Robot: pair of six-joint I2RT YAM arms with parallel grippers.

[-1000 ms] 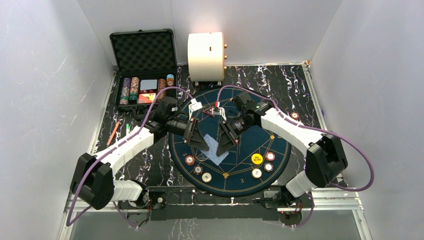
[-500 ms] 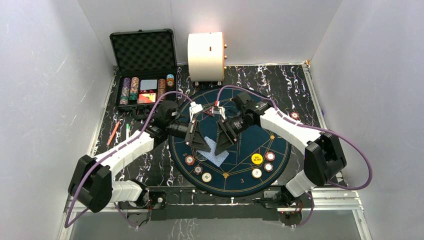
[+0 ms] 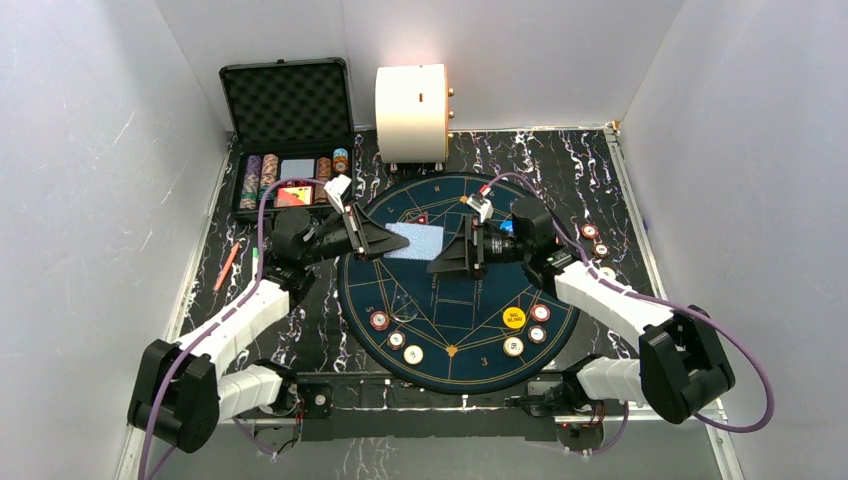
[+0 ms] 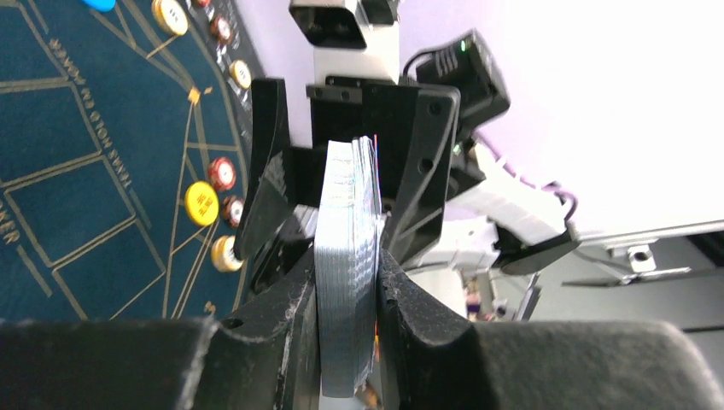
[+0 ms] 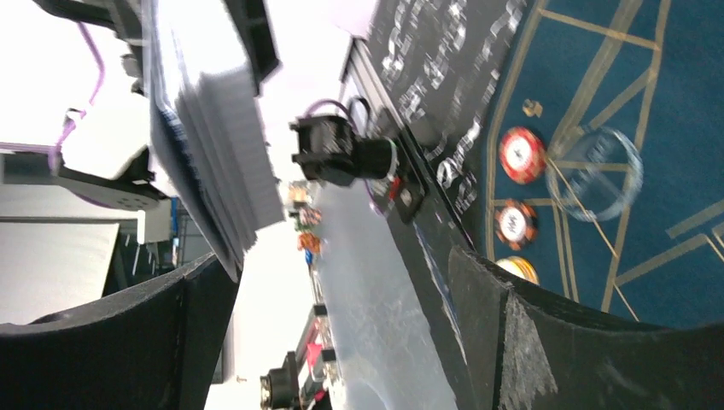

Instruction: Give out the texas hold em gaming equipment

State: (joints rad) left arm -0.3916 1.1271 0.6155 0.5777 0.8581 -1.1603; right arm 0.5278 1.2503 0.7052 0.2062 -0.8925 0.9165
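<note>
Blue-backed cards (image 3: 413, 241) had lifted off the round mat (image 3: 470, 300), clamped in the left jaws above its far half. At their free end the right jaws stood apart, so dealing looked ready to start.

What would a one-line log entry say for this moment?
left gripper: shut on card deck | right gripper: open, facing deck
</note>
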